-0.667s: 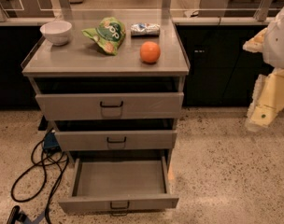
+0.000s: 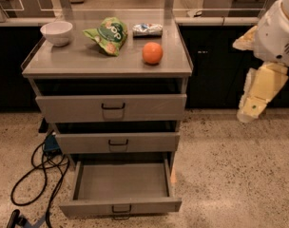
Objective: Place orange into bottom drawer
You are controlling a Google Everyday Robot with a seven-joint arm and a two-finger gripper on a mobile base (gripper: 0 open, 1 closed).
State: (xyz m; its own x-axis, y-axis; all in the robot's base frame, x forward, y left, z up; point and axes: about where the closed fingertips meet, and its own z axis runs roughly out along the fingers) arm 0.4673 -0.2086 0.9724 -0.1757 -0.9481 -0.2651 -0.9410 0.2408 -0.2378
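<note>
On the cabinet top [image 2: 87,63], toward its right front corner, we see the orange [image 2: 152,52] sitting well apart from the gripper [image 2: 250,111], which hangs off to the cabinet's right, wide open, while the bottom drawer [image 2: 120,182] stands pulled out below.

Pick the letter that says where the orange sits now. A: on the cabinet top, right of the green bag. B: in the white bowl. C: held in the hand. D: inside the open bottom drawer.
A: the orange rests on the cabinet top just right of the green bag, while the hand hangs off to the cabinet's right, apart from it.
</note>
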